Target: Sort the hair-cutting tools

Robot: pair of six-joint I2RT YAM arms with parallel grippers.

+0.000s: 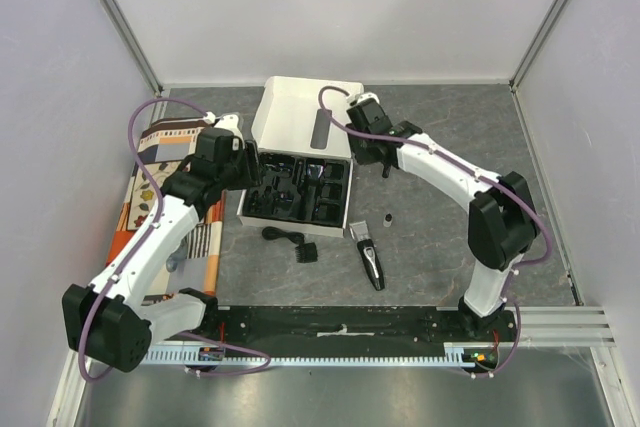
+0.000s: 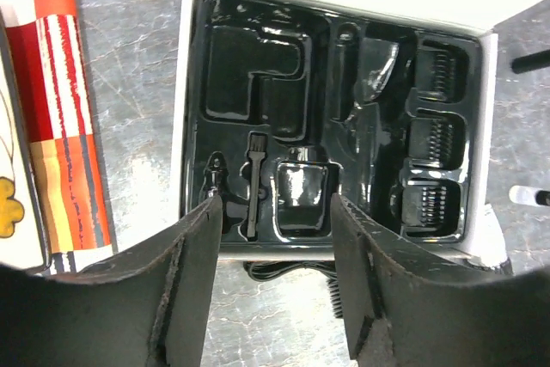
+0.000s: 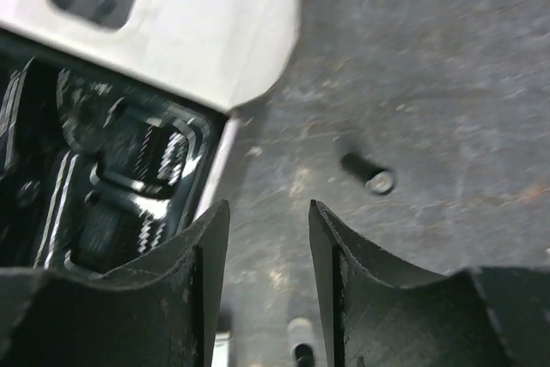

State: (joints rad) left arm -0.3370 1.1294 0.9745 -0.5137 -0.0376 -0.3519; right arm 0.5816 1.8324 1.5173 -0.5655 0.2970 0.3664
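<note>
The black clipper (image 1: 368, 258) with a silver blade head lies on the table in front of the box's right corner. The small black comb guard (image 1: 307, 251) and the coiled cable (image 1: 279, 235) lie at the box's near edge; both also show in the left wrist view, cable (image 2: 284, 271) and guard (image 2: 338, 294). One tiny dark bottle (image 1: 388, 219) stands right of the box and another (image 3: 369, 174) lies farther back. My left gripper (image 1: 243, 163) (image 2: 275, 212) is open and empty over the tray's left side. My right gripper (image 1: 374, 152) (image 3: 268, 212) is open and empty, above the table by the box's right side.
The white box (image 1: 300, 107) stands open, lid tilted back, with its black moulded tray (image 2: 258, 75) holding several comb guards (image 2: 434, 139) and a small brush (image 2: 253, 186). A patterned orange and red cloth (image 1: 160, 197) lies at the left. Enclosure walls stand on three sides.
</note>
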